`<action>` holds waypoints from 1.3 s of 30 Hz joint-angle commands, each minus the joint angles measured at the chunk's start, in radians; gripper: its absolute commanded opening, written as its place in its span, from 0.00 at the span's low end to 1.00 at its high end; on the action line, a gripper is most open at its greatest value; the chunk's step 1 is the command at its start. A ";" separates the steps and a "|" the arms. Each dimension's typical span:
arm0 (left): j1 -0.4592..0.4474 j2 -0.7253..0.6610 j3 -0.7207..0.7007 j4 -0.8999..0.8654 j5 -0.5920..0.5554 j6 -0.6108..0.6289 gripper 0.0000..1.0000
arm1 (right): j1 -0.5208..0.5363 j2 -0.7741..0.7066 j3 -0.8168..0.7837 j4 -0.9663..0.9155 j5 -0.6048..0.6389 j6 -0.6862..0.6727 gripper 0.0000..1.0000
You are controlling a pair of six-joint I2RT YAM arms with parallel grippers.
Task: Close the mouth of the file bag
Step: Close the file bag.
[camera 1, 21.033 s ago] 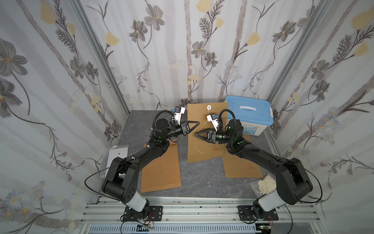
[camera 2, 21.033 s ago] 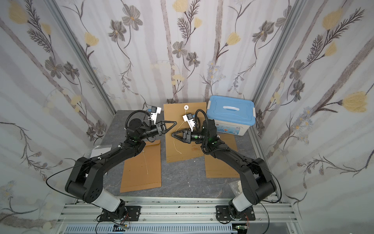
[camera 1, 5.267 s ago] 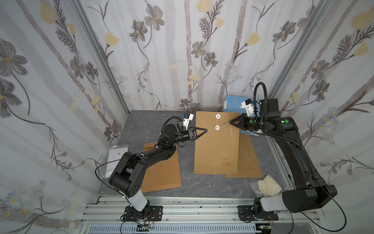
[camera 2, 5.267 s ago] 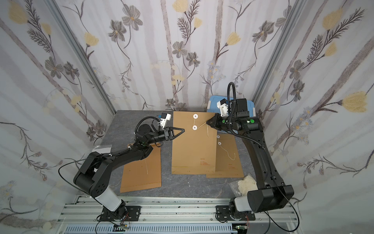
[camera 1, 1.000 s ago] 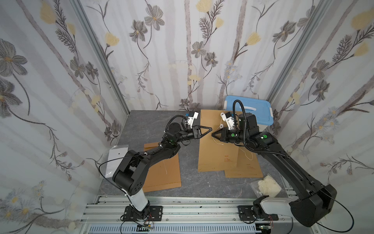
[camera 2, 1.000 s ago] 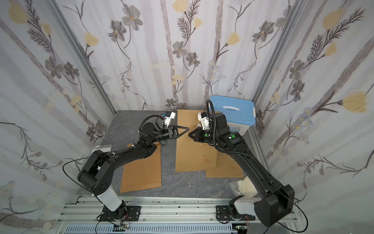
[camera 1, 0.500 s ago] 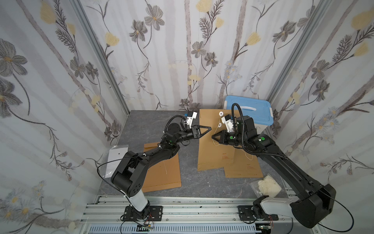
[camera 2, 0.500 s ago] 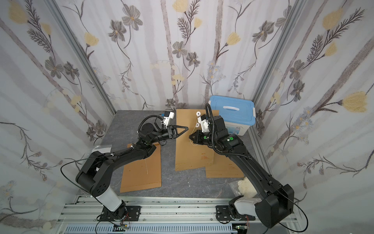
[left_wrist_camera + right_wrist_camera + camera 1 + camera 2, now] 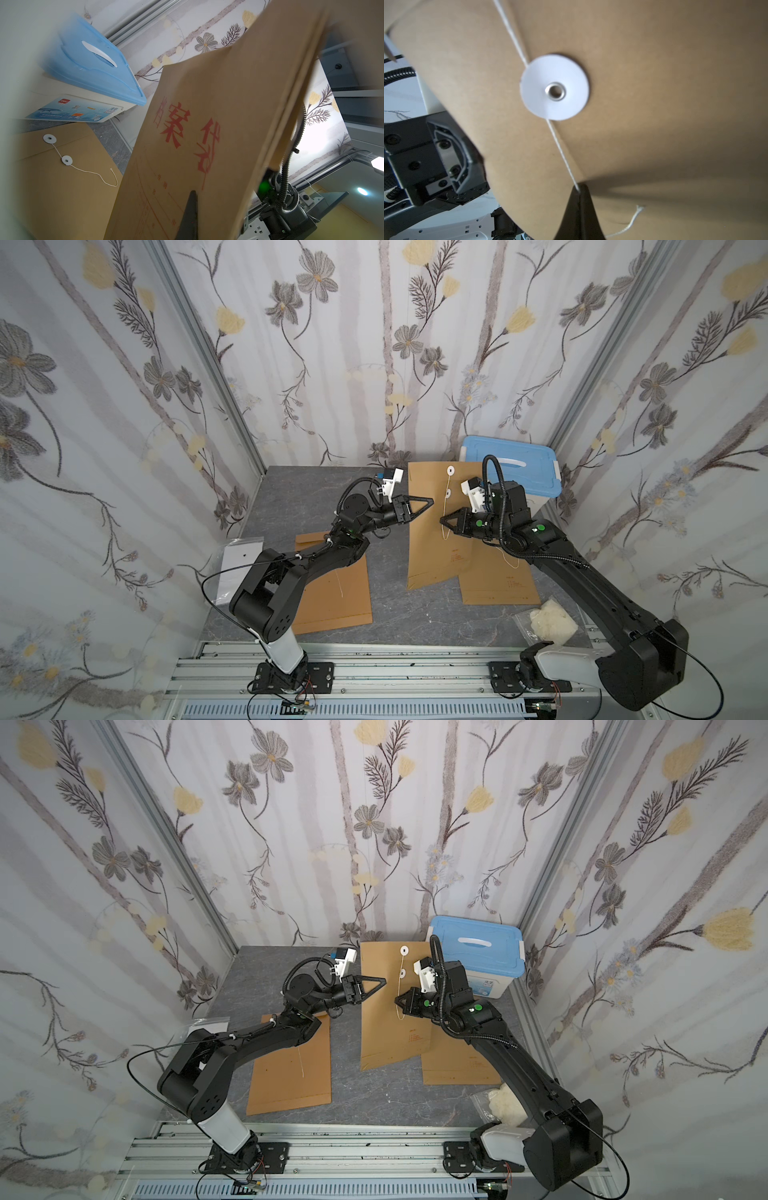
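The brown file bag [image 9: 432,556] [image 9: 384,1029] is held tilted up off the table, its top by the back wall. My left gripper [image 9: 431,502] [image 9: 385,981] is shut on the bag's left edge; in the left wrist view one dark finger [image 9: 190,209] lies against the red-printed face [image 9: 187,128]. Two white discs [image 9: 451,468] [image 9: 448,492] sit near the mouth. The white string [image 9: 560,149] runs under the lower disc [image 9: 555,87] to my right gripper [image 9: 578,192] [image 9: 441,519], which is shut on it. A loose tail [image 9: 631,220] hangs past the tips.
Two other brown file bags lie flat, one at the front left [image 9: 332,589] and one on the right [image 9: 498,580] [image 9: 62,187]. A blue-lidded box [image 9: 511,464] stands at the back right. A clear pouch of white stuff [image 9: 548,620] and a white sheet [image 9: 241,568] lie near the edges.
My right gripper, still holding the string, has shifted slightly along the bag's front below the lower disc. The bag has tilted a little. My left gripper keeps its hold.
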 commanded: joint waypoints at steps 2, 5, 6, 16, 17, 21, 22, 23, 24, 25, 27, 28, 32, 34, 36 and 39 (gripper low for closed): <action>0.000 -0.009 0.001 0.103 -0.003 -0.019 0.00 | -0.053 -0.013 -0.010 0.007 -0.076 -0.022 0.00; -0.001 -0.008 0.000 0.108 0.003 -0.024 0.00 | -0.101 -0.017 0.011 -0.045 -0.104 -0.056 0.00; 0.001 -0.006 0.000 0.112 0.006 -0.026 0.00 | -0.116 -0.016 0.019 -0.062 -0.114 -0.067 0.00; 0.001 -0.017 -0.018 0.142 0.037 -0.057 0.00 | -0.226 0.000 0.115 -0.169 -0.210 -0.120 0.00; 0.002 -0.022 -0.021 0.136 0.041 -0.054 0.00 | -0.231 0.001 0.125 -0.177 -0.216 -0.124 0.00; 0.001 -0.042 -0.036 0.094 0.050 -0.017 0.00 | -0.251 0.011 0.175 -0.220 -0.231 -0.137 0.00; 0.002 -0.046 -0.040 0.086 0.051 -0.012 0.00 | -0.254 0.018 0.190 -0.235 -0.240 -0.142 0.00; 0.002 -0.049 -0.043 0.079 0.054 -0.005 0.00 | -0.255 0.021 0.204 -0.246 -0.245 -0.144 0.00; 0.001 -0.052 -0.044 0.070 0.056 0.002 0.00 | -0.254 0.023 0.211 -0.253 -0.245 -0.148 0.00; 0.001 -0.056 -0.046 0.055 0.057 0.014 0.00 | -0.254 0.026 0.221 -0.260 -0.247 -0.151 0.00; 0.001 -0.065 -0.047 0.020 0.062 0.037 0.00 | -0.255 0.029 0.239 -0.277 -0.243 -0.157 0.00; 0.001 -0.071 -0.049 0.001 0.065 0.050 0.00 | -0.255 0.032 0.249 -0.284 -0.240 -0.160 0.00; -0.001 -0.108 -0.049 -0.105 0.068 0.123 0.00 | -0.254 0.039 0.289 -0.306 -0.226 -0.164 0.00; -0.001 -0.126 -0.055 -0.136 0.074 0.150 0.00 | -0.252 0.044 0.309 -0.317 -0.214 -0.169 0.00; -0.002 -0.144 -0.054 -0.177 0.079 0.179 0.00 | -0.249 0.051 0.323 -0.323 -0.205 -0.172 0.00; -0.003 -0.162 -0.046 -0.262 0.077 0.231 0.00 | -0.241 0.061 0.345 -0.330 -0.203 -0.172 0.00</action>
